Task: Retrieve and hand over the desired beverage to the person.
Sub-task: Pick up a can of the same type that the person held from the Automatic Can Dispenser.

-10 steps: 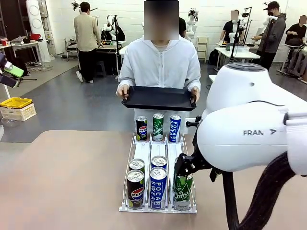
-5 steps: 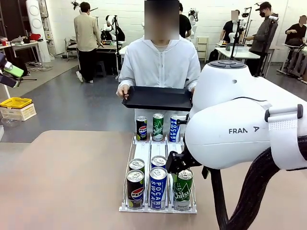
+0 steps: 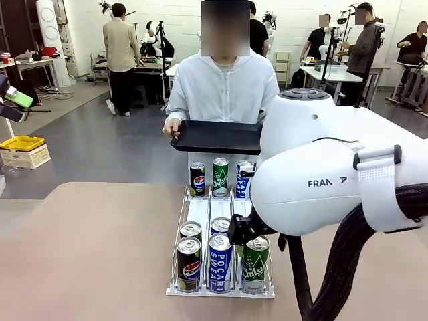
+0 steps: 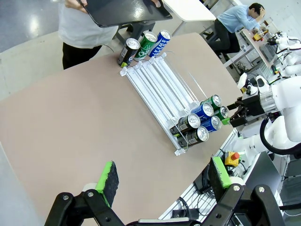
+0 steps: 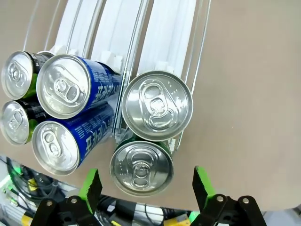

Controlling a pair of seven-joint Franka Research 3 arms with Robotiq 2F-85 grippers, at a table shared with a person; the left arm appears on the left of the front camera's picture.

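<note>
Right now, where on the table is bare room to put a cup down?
Free: the wide table surface left of the can rack. The strip right of the rack is bare too, but the right arm hangs over it. Crowded: the rack's front end, six cans with the open right gripper above the green ones.

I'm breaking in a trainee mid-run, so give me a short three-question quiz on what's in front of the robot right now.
1. True or false: the right gripper is shut on a can.
2. What does the person hold? A) a black tray B) a bottle C) nothing
3. Fill in: ___ cans stand at the rack's far end.
Key: 1 false, it hangs open over the green cans. 2 A. 3 three.
</note>
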